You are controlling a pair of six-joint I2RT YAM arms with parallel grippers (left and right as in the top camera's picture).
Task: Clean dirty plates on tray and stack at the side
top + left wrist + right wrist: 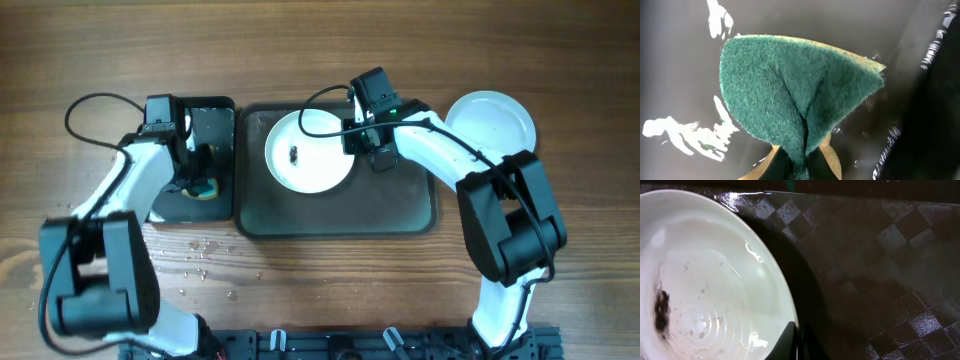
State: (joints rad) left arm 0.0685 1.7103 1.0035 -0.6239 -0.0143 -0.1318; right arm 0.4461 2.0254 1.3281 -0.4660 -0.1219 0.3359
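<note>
A white plate [310, 152] with a dark smear near its centre lies on the left part of the dark grey-green tray [390, 205]. My right gripper [358, 135] is shut on that plate's right rim; the right wrist view shows the plate [705, 280] with the rim pinched between the fingers [796, 339]. A clean-looking white plate [492, 125] lies on the table right of the tray; I cannot tell if more are stacked under it. My left gripper [203, 165] is shut on a green and yellow sponge [795, 90] over the black glossy tray.
The narrow black glossy tray [215, 115] stands left of the grey-green tray, wet inside. Water drops [205, 255] lie on the wooden table in front of it. The right half of the grey-green tray is bare.
</note>
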